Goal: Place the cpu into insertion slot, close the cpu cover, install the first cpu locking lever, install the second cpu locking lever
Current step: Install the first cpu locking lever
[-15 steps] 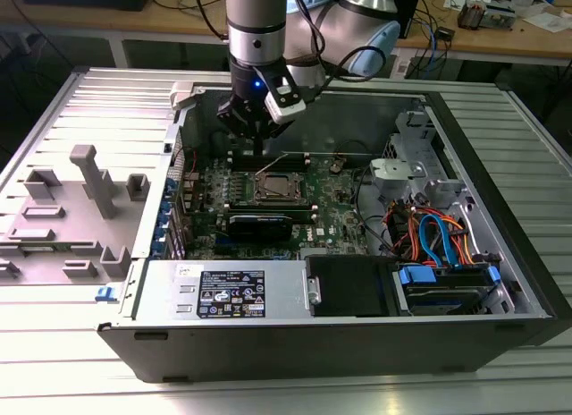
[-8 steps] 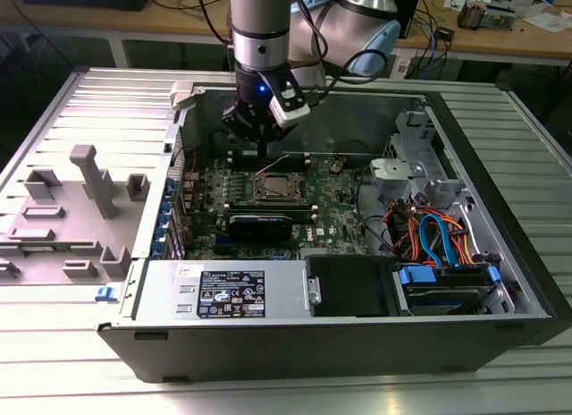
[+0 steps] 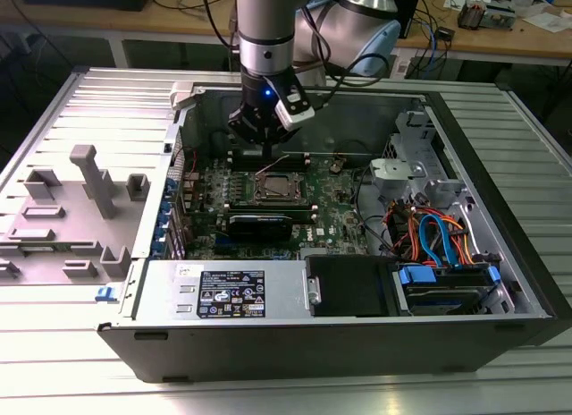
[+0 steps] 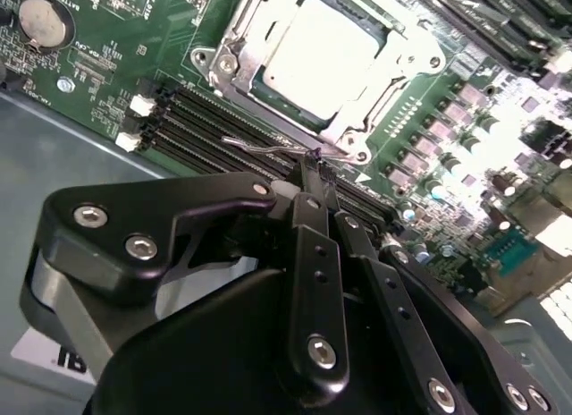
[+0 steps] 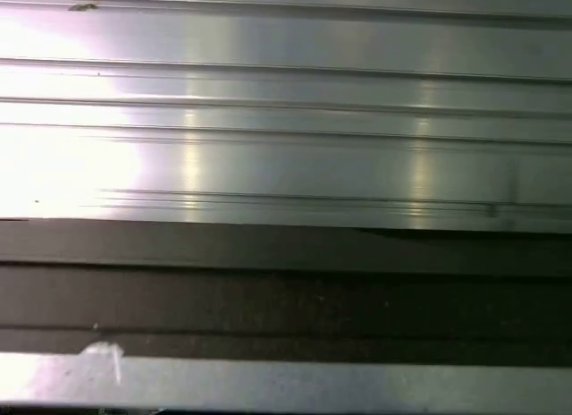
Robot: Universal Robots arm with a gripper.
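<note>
In the second wrist view the cpu lies in the insertion slot, its silver top showing through the window of the cpu cover, which lies flat over it. A thin wire locking lever runs along the socket's edge beside the memory slots. The tips of my gripper are pinched together on that lever's end. In the exterior view the gripper hangs just behind the socket inside the open computer case, and the lever slants up toward it.
Black memory slots and a coin battery flank the socket. A power supply, a drive bay and coloured cables fill the case's front and right. A grey fixture block sits outside at the exterior view's left.
</note>
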